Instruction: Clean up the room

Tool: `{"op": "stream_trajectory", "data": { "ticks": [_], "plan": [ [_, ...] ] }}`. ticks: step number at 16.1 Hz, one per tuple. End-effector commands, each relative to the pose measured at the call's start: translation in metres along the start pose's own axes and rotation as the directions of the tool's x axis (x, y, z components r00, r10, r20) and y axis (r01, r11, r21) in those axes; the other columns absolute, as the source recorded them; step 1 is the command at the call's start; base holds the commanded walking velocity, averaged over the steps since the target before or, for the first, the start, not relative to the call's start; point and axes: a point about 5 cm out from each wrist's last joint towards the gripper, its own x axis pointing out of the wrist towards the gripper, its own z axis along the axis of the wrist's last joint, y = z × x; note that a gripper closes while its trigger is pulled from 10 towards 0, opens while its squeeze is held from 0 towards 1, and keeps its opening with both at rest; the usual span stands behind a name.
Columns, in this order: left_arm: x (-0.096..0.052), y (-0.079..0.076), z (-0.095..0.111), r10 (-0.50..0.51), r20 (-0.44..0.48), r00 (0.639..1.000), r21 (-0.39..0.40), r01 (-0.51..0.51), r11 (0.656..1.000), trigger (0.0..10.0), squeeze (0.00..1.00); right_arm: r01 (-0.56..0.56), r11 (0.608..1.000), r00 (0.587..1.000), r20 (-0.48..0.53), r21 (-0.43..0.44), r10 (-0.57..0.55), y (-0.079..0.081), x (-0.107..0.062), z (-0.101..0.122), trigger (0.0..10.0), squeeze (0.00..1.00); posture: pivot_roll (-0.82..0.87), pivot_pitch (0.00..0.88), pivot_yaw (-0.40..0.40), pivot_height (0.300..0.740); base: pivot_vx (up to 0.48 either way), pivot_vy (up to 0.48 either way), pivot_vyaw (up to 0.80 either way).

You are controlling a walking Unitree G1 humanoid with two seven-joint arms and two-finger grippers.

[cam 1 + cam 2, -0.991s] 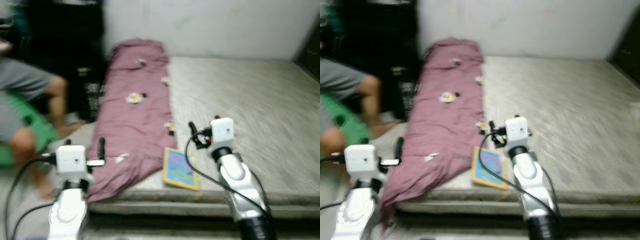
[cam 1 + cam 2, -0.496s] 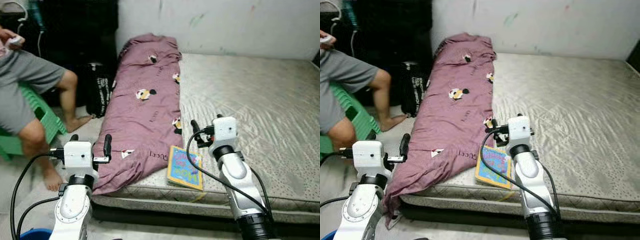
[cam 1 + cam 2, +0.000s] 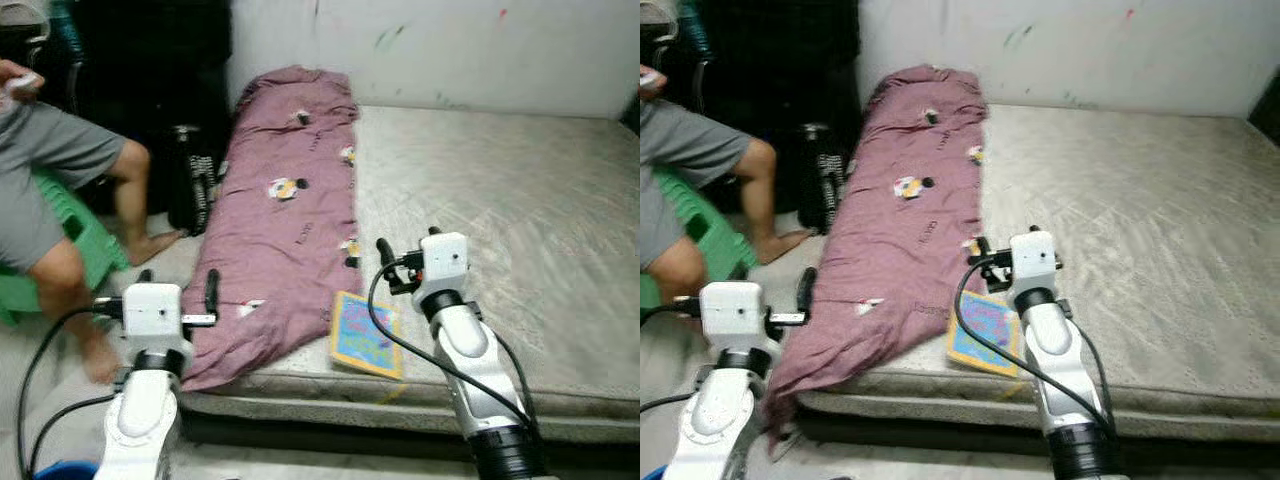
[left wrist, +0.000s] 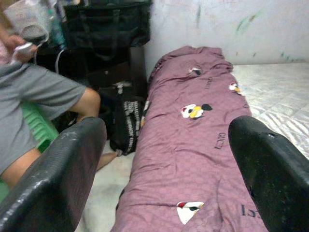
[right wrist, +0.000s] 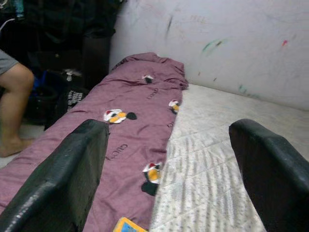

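Mattress, bare and grey, takes up most of the floor ahead, pushed against a white wall marked with scribbles. Along its left edge lies a long purple blanket printed with cartoon figures, its near end spilling over the mattress side toward the floor. A person in grey shorts sits on a green stool to the left, next to a black bag. A colourful book rests on the near mattress edge, just beside the blanket's lower end. The left claw hovers by the blanket's hanging corner, its 2 fingers spread wide and holding nothing. The right claw hangs above the mattress near the book, likewise wide apart and empty.
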Motion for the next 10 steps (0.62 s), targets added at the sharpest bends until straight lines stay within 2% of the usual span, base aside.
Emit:
{"op": "stream_trajectory", "data": {
  "ticks": [1,7,10],
  "plan": [
    [-0.0005,-0.0043,0.0000,-0.020,-0.005,1.000,-0.007,0.020,1.000,10.0,0.00,0.015,1.000,1.000,-0.013,-0.006,-0.015,-0.0062,-0.0004,-0.0028,10.0,0.00,-0.02,0.000,-0.042,0.740,0.000,-0.480,0.00],
    [-0.0002,-0.0058,-0.0006,-0.024,-0.005,1.000,-0.017,0.024,1.000,10.0,0.00,0.009,1.000,1.000,-0.018,-0.010,-0.009,-0.0064,0.0001,-0.0038,10.0,0.00,-0.02,0.000,-0.046,0.740,0.000,-0.394,0.00],
    [0.0000,-0.0066,0.0008,-0.016,0.009,1.000,-0.033,0.016,0.999,10.0,0.00,0.006,1.000,1.000,-0.020,-0.013,-0.006,-0.0066,0.0003,-0.0045,10.0,0.00,-0.03,0.000,-0.048,0.740,0.000,0.000,0.00]
  ]
}}
